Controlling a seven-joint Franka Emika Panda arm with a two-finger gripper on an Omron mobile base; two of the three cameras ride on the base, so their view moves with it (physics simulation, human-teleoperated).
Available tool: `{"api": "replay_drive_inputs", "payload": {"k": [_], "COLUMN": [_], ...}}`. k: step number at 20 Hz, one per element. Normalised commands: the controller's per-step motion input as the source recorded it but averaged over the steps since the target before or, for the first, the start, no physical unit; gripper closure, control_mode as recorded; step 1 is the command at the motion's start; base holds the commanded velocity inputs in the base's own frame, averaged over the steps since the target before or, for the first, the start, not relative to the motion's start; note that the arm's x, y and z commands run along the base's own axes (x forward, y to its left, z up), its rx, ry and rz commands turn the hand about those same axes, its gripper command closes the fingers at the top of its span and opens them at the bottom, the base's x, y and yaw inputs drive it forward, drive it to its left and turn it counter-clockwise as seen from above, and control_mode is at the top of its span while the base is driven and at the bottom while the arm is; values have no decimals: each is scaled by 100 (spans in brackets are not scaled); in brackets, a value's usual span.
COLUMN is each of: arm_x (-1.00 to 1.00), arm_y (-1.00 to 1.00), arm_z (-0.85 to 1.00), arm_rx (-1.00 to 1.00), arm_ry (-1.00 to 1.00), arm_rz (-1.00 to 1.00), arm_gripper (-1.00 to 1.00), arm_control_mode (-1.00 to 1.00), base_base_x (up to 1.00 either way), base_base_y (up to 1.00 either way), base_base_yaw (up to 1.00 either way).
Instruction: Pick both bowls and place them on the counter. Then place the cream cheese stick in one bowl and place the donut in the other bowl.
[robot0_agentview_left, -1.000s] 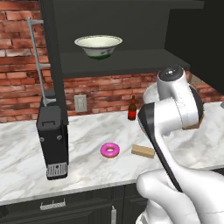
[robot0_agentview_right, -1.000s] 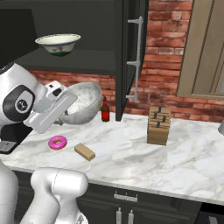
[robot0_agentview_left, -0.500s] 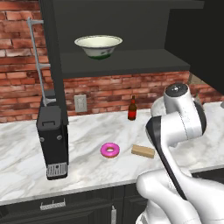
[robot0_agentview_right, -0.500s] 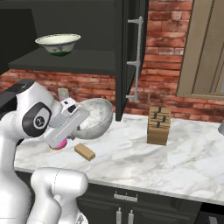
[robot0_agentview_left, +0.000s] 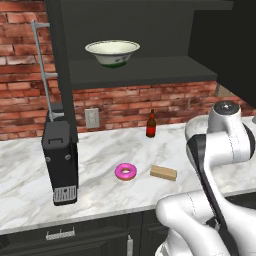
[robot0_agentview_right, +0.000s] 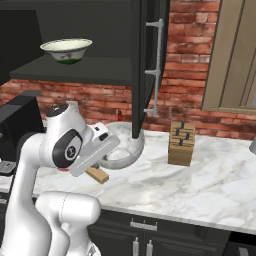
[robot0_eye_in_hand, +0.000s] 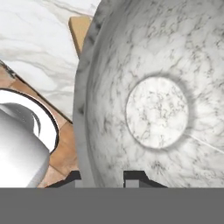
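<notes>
Gripper: our two-finger gripper (robot0_eye_in_hand: 103, 180) pinches the rim of the grey-white marbled stone-look bowl (robot0_agentview_right: 122, 146), one tip outside the wall and one inside.
Marbled bowl: we see it in the right base view tilted on its side above the long white marble counter (robot0_agentview_right: 200, 180), just left of the dark cabinet door edge.
Cream bowl: the cream flared-rim bowl with green marks (robot0_agentview_left: 112, 52) sits upright on the dark upper shelf (robot0_agentview_left: 145, 70).
Donut: the pink-iced ring donut (robot0_agentview_left: 125, 172) lies on the counter, near the front.
Cream cheese stick: the tan-brown rectangular block (robot0_agentview_left: 164, 172) lies just right of the donut, apart from it.
Others: we note a black appliance (robot0_agentview_left: 60, 162) at left, a dark bottle (robot0_agentview_left: 151, 124) by the brick wall, and a wooden knife block (robot0_agentview_right: 181, 143) at right.
</notes>
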Motion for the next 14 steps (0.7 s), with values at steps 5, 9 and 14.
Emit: {"api": "replay_drive_inputs", "payload": {"k": [5,9,14], "arm_x": [23,39,39], "arm_y": [-18,-1,0], "arm_z": [-18,-23,-28], "arm_rx": [7,1,2], "arm_ry": [9,10,4], "arm_rz": [-5,-2,0], "arm_gripper": [100,100,100], "arm_control_mode": [-100,-100,-100], "base_base_x": [0,0,0], "base_base_y": [0,0,0], "base_base_yaw": [0,0,0]}}
